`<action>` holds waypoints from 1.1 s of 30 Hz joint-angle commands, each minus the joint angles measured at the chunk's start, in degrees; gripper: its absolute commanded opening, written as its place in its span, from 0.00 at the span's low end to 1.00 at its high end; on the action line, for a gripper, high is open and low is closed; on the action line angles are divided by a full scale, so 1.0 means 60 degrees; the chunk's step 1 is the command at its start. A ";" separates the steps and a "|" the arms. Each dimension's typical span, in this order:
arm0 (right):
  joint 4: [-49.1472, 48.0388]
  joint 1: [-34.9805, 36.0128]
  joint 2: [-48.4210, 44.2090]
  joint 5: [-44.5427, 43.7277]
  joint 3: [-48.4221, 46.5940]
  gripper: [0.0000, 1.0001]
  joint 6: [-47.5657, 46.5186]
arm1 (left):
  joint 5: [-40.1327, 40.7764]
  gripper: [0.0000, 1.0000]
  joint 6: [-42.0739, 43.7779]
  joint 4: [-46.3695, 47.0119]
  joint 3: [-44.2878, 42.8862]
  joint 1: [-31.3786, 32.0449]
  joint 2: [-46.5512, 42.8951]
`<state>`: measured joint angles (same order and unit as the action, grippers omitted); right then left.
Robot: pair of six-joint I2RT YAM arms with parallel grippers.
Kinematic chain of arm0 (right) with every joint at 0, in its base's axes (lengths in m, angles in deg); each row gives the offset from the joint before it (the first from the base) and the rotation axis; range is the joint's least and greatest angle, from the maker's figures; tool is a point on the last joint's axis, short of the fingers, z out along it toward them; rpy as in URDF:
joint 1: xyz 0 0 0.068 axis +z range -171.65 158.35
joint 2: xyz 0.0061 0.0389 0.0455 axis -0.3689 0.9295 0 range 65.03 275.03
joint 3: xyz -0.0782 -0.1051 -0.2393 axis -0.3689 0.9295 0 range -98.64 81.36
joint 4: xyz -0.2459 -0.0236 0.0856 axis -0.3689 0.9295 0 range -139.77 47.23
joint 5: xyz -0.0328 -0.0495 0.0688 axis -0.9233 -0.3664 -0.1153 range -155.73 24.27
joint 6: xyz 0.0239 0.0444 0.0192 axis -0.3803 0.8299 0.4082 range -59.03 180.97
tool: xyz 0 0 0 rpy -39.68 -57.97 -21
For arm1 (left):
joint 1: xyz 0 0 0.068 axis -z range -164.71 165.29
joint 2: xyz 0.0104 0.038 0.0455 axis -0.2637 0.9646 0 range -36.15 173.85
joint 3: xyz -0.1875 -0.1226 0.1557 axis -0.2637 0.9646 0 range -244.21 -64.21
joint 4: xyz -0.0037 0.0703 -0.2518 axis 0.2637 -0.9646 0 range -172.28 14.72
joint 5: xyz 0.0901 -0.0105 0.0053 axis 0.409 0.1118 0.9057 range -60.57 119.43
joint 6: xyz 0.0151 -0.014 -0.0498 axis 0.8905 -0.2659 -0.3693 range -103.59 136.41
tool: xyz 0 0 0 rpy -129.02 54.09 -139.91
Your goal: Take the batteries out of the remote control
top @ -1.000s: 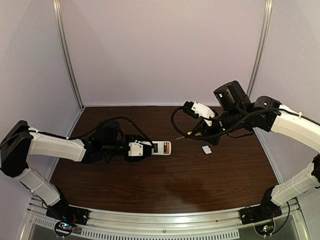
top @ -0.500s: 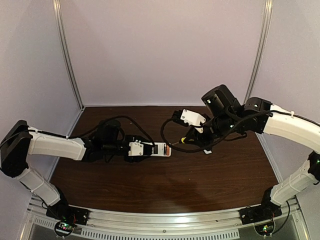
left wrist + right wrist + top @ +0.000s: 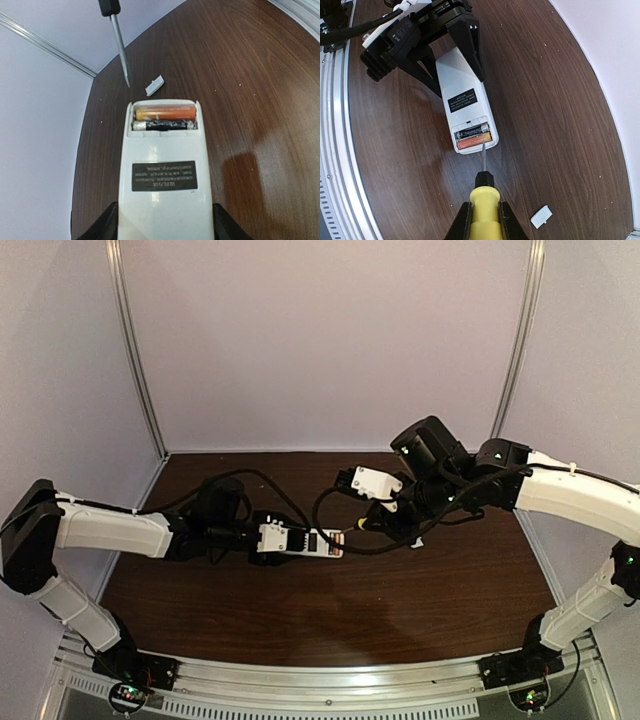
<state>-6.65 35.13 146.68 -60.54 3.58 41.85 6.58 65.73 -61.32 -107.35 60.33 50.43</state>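
From above, the left gripper [image 3: 302, 540] clamps the remote control [image 3: 326, 542] mid-table and the right gripper [image 3: 380, 523] grips a screwdriver [image 3: 352, 530]; the left wrist view shows both batteries [image 3: 164, 114] lying in the remote's open bay; the right wrist view shows the screwdriver tip at the orange one.

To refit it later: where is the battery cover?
Left wrist view: the white cover lies on the table beyond the remote control, toward the right arm, beside the screwdriver tip.
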 commanded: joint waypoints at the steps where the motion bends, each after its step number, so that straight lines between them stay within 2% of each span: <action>1: -0.0196 0.0100 0.0013 -0.0346 -0.0303 0.00 -0.0050 | -0.0501 0.00 -0.0166 -0.0105 -0.0395 -0.0065 0.0107; 33: -0.0121 0.0396 0.0425 -0.0821 -0.0173 0.00 -0.0143 | -0.0703 0.00 -0.0182 -0.0539 -0.0617 -0.0050 0.0260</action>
<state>-7.16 37.01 148.32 -63.69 2.95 41.20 3.65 64.72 -65.24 -109.03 60.33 51.29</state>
